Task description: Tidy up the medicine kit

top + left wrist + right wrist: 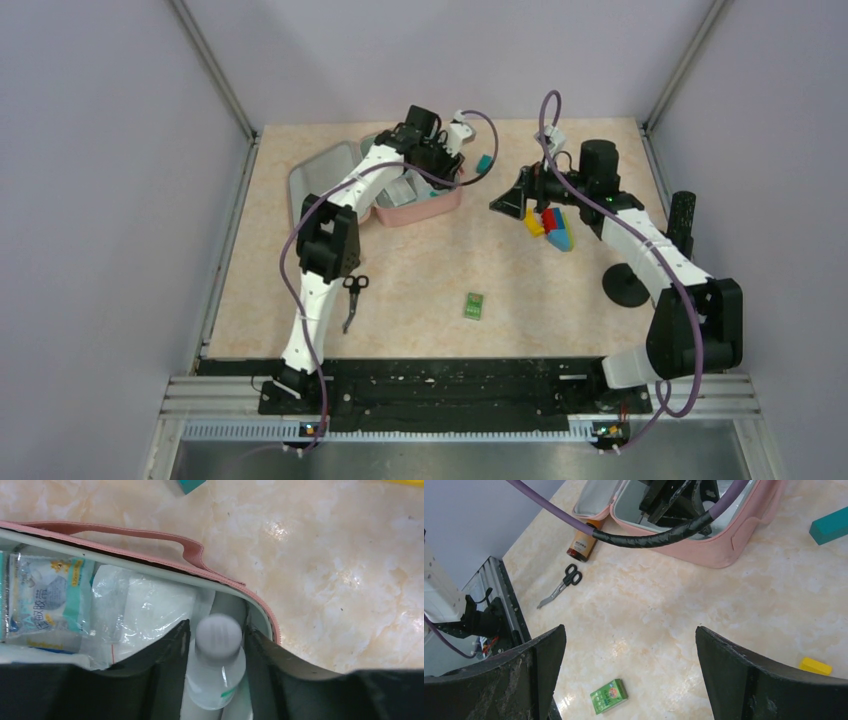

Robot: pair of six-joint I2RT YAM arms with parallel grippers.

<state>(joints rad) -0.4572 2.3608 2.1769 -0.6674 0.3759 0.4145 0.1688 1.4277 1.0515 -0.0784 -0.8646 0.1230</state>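
Top view, clock positions taken from the middle of the worktop (560, 330).

**Progress.**
- The medicine kit (440, 205) lies open at 11 o'clock, with its lid folded flat toward 9 o'clock.
- Printed sachets (45, 600) are inside it.
- A small clear bottle (215, 680) with a white cap stands in the corner compartment.
- Not yet packed:
  - the brown bottle (583, 542), lying against the kit's near side
  - the scissors (353, 295) at 8 o'clock
  - the green packet (474, 305) at 6 o'clock
- The teal block (484, 162) at 12 o'clock and the coloured blocks (550, 225) at 2 o'clock look like clutter, not kit contents.
- My estimate is that the job is under halfway, with three loose items left to place and the lid then to close.

**Left arm.** It is stretched out to 11 o'clock with the wrist tipped down into the kit. The left fingers (165, 665) flank the small bottle closely on both sides. I cannot tell whether they are pinching it or standing just clear of it.

**Right arm.** The elbow is folded and the wrist hangs over the coloured blocks at 2 o'clock. The right fingers (524, 680) are spread wide with nothing held between them.
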